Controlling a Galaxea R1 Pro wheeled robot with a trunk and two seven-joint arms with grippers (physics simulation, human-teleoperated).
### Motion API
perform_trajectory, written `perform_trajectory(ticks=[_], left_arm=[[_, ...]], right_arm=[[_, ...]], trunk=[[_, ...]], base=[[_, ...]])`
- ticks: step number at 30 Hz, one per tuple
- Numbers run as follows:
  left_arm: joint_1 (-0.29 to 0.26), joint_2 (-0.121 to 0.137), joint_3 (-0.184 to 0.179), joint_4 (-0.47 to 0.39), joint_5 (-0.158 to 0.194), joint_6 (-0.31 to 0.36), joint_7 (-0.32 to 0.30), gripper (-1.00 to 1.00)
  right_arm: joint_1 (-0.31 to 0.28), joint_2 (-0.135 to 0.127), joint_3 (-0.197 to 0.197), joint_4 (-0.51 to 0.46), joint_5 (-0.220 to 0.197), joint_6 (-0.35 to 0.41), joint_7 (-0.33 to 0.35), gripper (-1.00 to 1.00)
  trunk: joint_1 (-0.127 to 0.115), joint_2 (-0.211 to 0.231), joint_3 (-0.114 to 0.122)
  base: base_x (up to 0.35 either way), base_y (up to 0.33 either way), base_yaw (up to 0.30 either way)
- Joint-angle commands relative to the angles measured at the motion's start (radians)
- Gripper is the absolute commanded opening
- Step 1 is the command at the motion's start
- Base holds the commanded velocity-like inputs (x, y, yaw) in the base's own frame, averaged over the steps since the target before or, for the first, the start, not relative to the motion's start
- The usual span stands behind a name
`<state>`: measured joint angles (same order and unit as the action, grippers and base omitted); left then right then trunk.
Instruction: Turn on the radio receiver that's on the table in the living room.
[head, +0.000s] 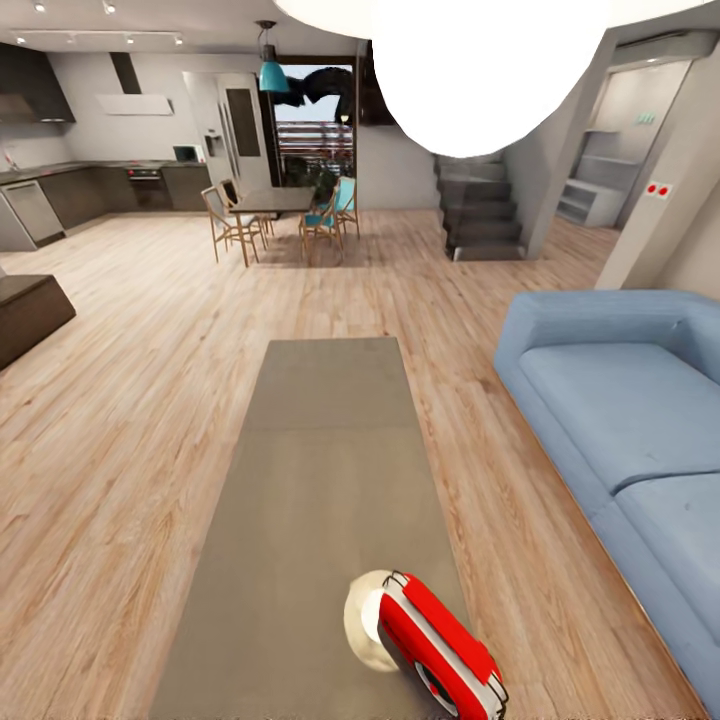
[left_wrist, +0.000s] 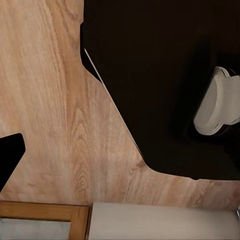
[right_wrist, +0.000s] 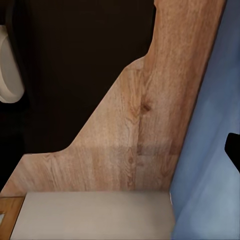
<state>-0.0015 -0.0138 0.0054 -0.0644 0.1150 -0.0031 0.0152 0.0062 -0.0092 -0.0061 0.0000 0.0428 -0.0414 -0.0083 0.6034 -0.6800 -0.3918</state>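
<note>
Dark base (left_wrist: 170, 75) w/ white rounded part (left_wrist: 217, 102); black pincer tip (left_wrist: 9, 155).

Even bright render; dome lamp (head: 480, 70) blown-out white; wrist views partly black shadow, soft.

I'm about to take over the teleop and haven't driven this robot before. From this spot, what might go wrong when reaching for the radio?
The radio receiver sits at the table's near end, toward its right edge; a clumsy push might knock it off. It lies tilted with its dial low, so the switch may be hard to reach. The blue sofa stands close on the right and may crowd the right arm.
</note>
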Motion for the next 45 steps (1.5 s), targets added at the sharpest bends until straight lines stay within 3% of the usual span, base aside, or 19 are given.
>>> perform_trajectory(ticks=[1,45], left_arm=[[0.0,0.0,0.0,0.0,0.0,0.0,0.0,1.0],[0.0,0.0,0.0,0.0,0.0,0.0,0.0,1.0]], right_arm=[[0.0,0.0,0.0,0.0,0.0,0.0,0.0,1.0],[0.0,0.0,0.0,0.0,-0.001,0.0,-0.001,1.0]], trunk=[[0.0,0.0,-0.002],[0.0,0.0,-0.072]], base=[[0.0,0.0,0.0],[0.0,0.0,0.0]])
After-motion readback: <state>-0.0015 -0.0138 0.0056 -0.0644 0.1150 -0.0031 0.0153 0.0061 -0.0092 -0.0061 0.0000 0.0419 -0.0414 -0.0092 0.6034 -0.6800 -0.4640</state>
